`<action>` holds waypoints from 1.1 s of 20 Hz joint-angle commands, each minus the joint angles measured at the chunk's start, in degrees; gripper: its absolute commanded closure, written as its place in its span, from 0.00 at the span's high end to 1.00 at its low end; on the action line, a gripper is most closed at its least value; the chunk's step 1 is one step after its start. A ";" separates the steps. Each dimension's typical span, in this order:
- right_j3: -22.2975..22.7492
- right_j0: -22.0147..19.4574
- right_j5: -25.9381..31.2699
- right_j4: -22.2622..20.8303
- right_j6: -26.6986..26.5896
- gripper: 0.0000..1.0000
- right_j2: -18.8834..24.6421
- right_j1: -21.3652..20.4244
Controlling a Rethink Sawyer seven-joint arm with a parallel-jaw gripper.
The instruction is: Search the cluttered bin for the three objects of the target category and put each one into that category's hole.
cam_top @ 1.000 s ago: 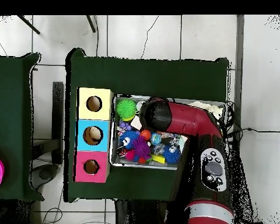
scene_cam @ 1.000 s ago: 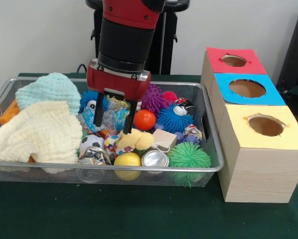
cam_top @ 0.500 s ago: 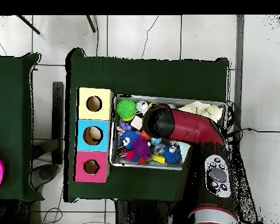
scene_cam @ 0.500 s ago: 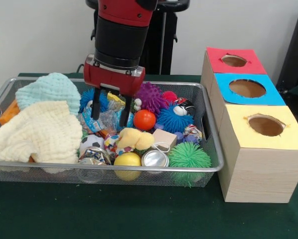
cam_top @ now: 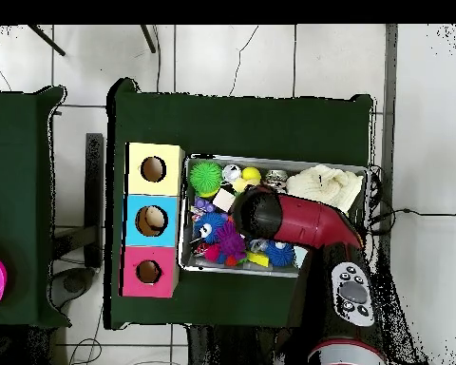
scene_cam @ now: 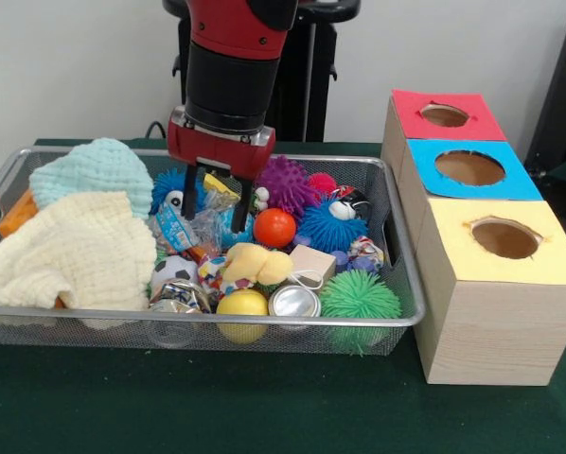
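My gripper (scene_cam: pixel 214 206) hangs open in the wire mesh bin (scene_cam: pixel 217 318), its two dark fingers standing either side of crinkly foil packets (scene_cam: pixel 212 222). Just to its right lie an orange ball (scene_cam: pixel 274 228) and a purple spiky ball (scene_cam: pixel 291 184). A yellow plush (scene_cam: pixel 255 265) lies in front of the fingers, apart from them. Three boxes stand to the right, with holes in red (scene_cam: pixel 444 115), blue (scene_cam: pixel 469 167) and yellow (scene_cam: pixel 504 238) tops. In the overhead view the arm (cam_top: pixel 270 214) hides the gripper.
Cream (scene_cam: pixel 75 251) and mint (scene_cam: pixel 89 170) cloths fill the bin's left half. A green spiky ball (scene_cam: pixel 359 298), a can (scene_cam: pixel 294 302), a yellow ball (scene_cam: pixel 242 305) and a wooden block (scene_cam: pixel 311 262) crowd the front; a blue spiky ball (scene_cam: pixel 326 227) lies behind.
The gripper has lowered slightly and drawn back from just above the yellow plush toward the rear of the bin, still open with nothing held.
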 commanded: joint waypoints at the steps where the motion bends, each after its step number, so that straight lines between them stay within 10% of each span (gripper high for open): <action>1: 4.61 0.38 -2.03 0.12 8.13 1.00 2.89 0.48; 22: 3.52 5.30 -0.04 3.35 11.91 1.00 -0.39 0.88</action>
